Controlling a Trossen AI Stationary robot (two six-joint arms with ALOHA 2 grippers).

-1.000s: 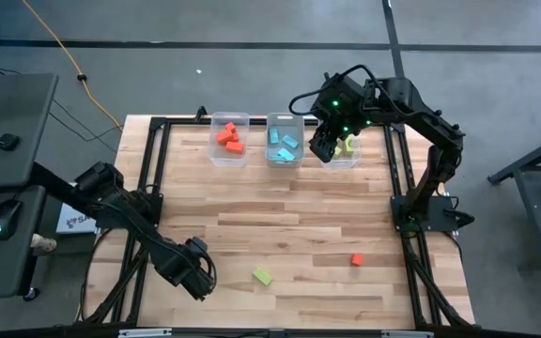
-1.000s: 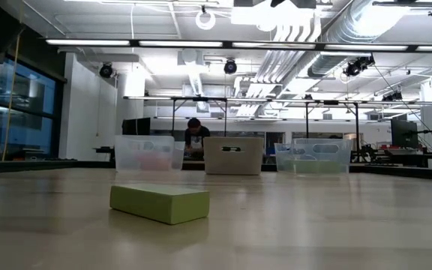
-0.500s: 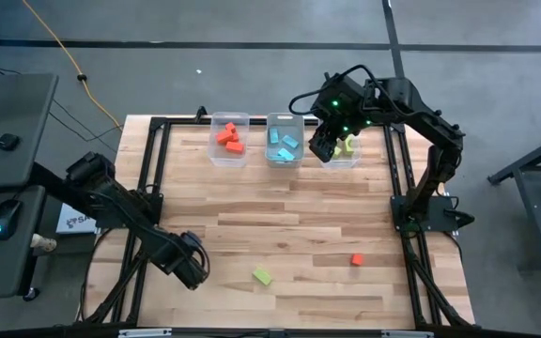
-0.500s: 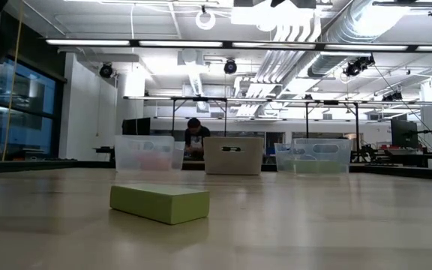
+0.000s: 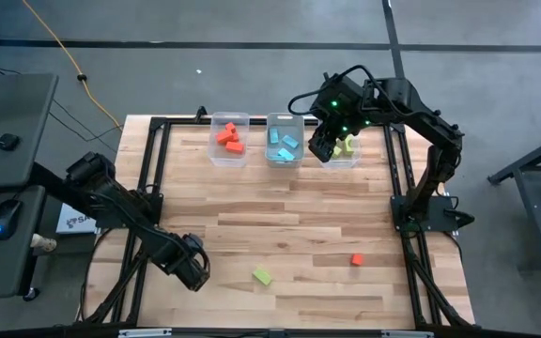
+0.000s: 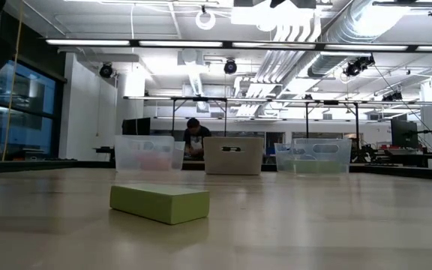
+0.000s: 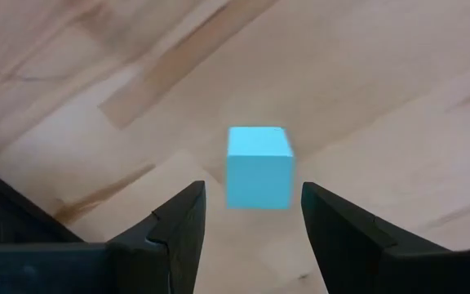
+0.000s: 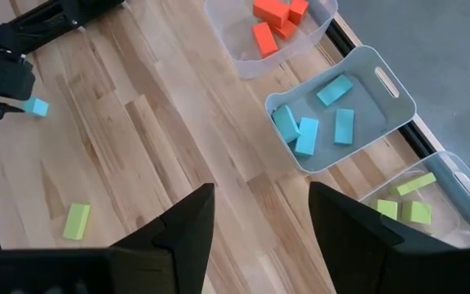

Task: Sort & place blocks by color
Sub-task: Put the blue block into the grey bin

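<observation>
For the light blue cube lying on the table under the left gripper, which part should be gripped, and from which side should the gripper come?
Probably from straight above, closing on two opposite flat side faces. The light blue cube rests flat on the wooden table, apart from other things. The left gripper hangs open just over it, one finger on each side, so a short descent should bring the faces between the fingers.

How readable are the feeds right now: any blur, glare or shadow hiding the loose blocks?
Left wrist view: the blue cube is sharp, the left gripper open with fingers softly blurred. Low view: the green block is crisp, the bins behind hazy, ceiling lights glaring. High view: even light; the red block shows clearly. Right wrist view: the right gripper is open, its fingers blurred.
</observation>
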